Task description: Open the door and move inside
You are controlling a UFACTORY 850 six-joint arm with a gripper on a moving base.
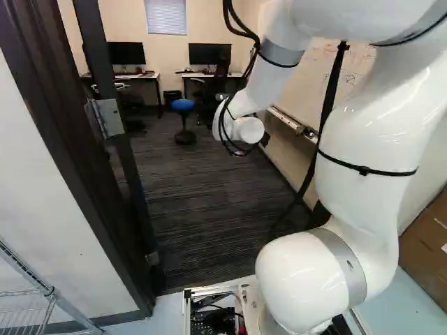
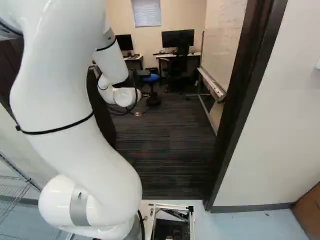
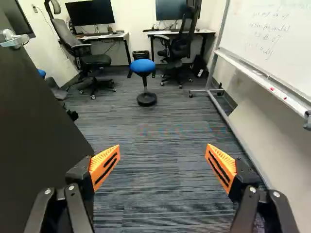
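With the door apparently standing wide enough beside our spread, empty gripper, we judge going in to be the step at hand, which calls for driving straight ahead, clear of the door frame.

Door stands open, at the left of the gripper.
It is a dark, flat panel and it stands upright, swung into the room, with its face close beside the gripper's left finger; whether they touch, I cannot tell. Its silver handle is farther ahead of the gripper, also to the left, and a silver hinge lies behind the gripper.
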